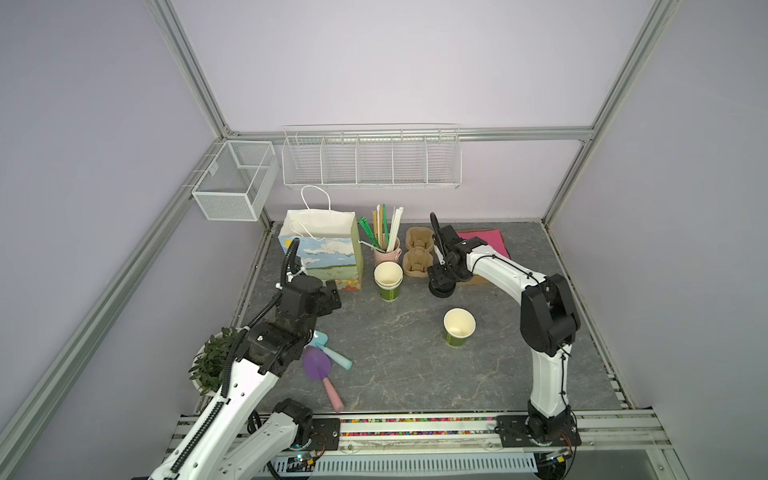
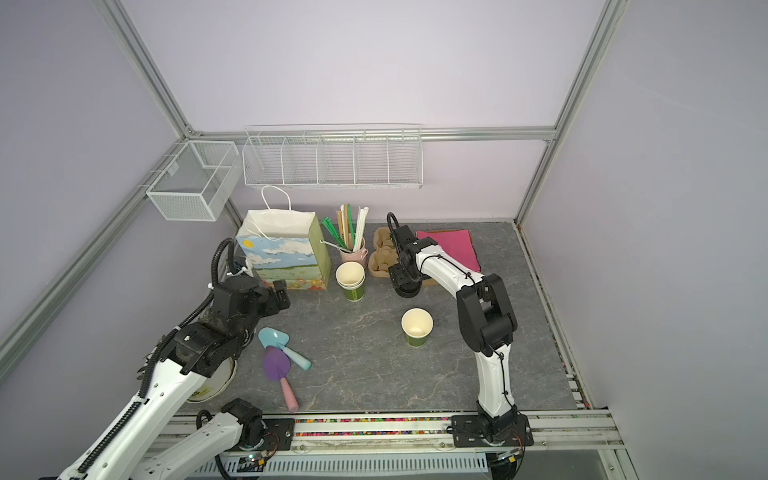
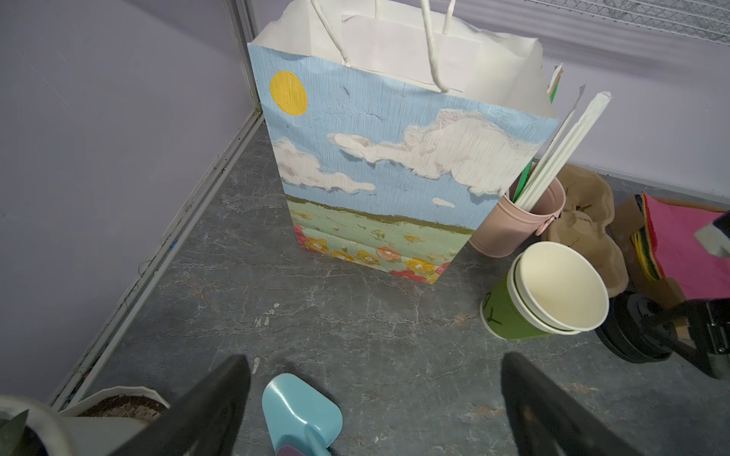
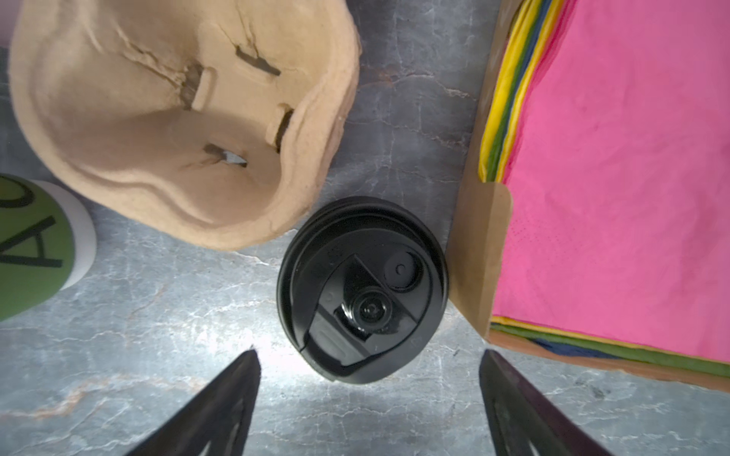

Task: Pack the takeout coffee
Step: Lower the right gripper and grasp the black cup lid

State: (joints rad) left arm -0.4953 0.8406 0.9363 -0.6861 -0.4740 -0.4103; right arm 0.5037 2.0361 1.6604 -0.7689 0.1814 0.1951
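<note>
The takeout coffee is out of view; no capped cup shows. A lone lidless green cup (image 1: 459, 328) (image 2: 417, 326) stands upright mid-table. My right gripper (image 4: 370, 351) (image 1: 440, 277) hangs open, pointing down just over a stack of black sip lids (image 4: 361, 288) (image 1: 441, 291); the lids lie just beyond its fingertips, with nothing between the fingers. My left gripper (image 3: 375, 357) (image 1: 332, 299) is open and empty, high over the table in front of the painted paper bag (image 3: 375, 177) (image 1: 328, 257), which stands upright with its mouth open.
A stack of lidless green cups (image 1: 388, 281) (image 3: 553, 292) stands by a pink straw bucket (image 1: 386, 251). Pulp cup carriers (image 4: 177, 118) and a box of pink napkins (image 4: 612, 177) flank the lids. Blue (image 3: 300, 410) and purple (image 1: 318, 365) scoops and a potted plant (image 1: 214, 361) lie front left.
</note>
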